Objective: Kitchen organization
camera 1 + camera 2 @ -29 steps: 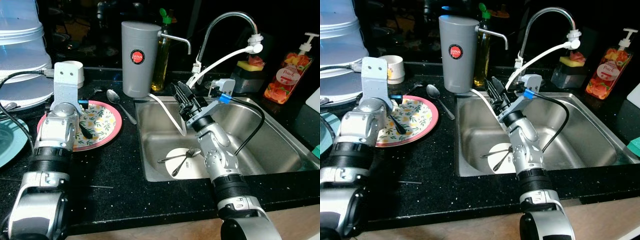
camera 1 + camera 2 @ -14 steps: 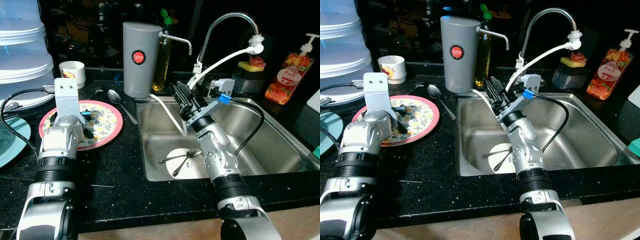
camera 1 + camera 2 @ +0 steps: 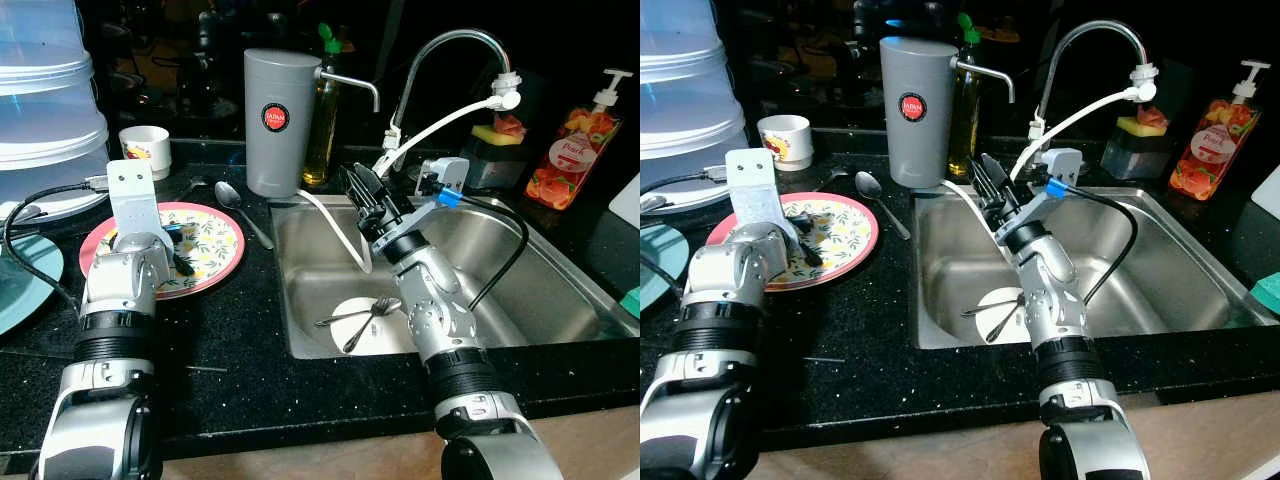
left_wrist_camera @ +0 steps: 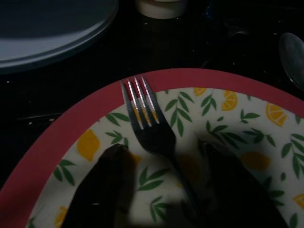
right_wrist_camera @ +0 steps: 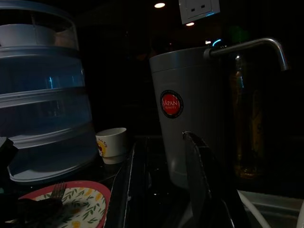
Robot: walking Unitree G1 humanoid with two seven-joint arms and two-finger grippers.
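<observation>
Fork [image 4: 152,130]: lies on your red-rimmed lemon-print plate [image 3: 222,236], tines toward the rim. Your left gripper [image 4: 166,190] sits low over that plate, fingers [image 4: 107,190] spread to either side of the fork's handle, not closed on it. Spoon [image 3: 240,208]: on the black counter [image 3: 250,370] between plate and sink [image 3: 560,290]. Sink holds a small white dish [image 3: 375,325] with two forks [image 3: 360,315] across it. Your right gripper [image 3: 362,195] hangs above the sink's rear left corner beside the grey dispenser [image 3: 275,120], fingers slightly apart, empty.
</observation>
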